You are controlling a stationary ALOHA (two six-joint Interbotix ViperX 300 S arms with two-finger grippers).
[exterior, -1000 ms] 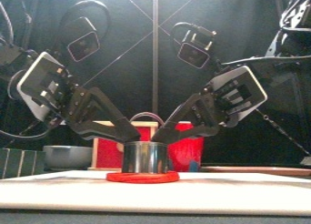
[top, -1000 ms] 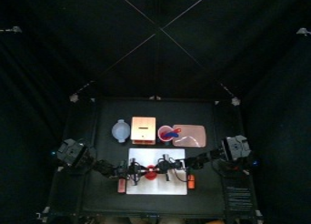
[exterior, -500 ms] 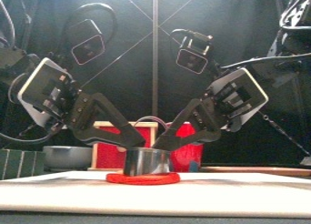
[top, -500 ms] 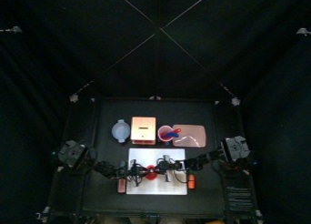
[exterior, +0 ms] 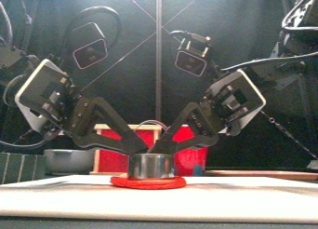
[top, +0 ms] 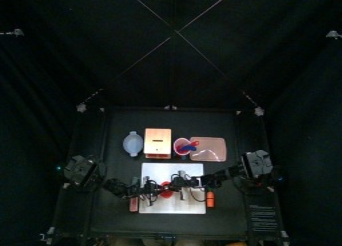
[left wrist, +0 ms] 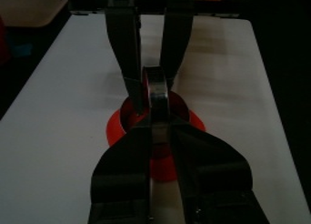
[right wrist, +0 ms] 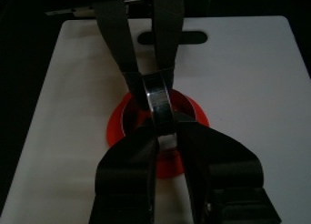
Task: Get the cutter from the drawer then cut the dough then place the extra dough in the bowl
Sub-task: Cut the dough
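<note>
Jaws of the left gripper (exterior: 123,160) and right gripper (exterior: 179,158) clamp opposite sides of the cutter (exterior: 149,165).
It stands upright, axis vertical, open end down on the red dough (exterior: 149,182) on the white board (exterior: 248,197).

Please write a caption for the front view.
Left pincer and right pincer grip the metal cutter on red dough on the white board.
</note>
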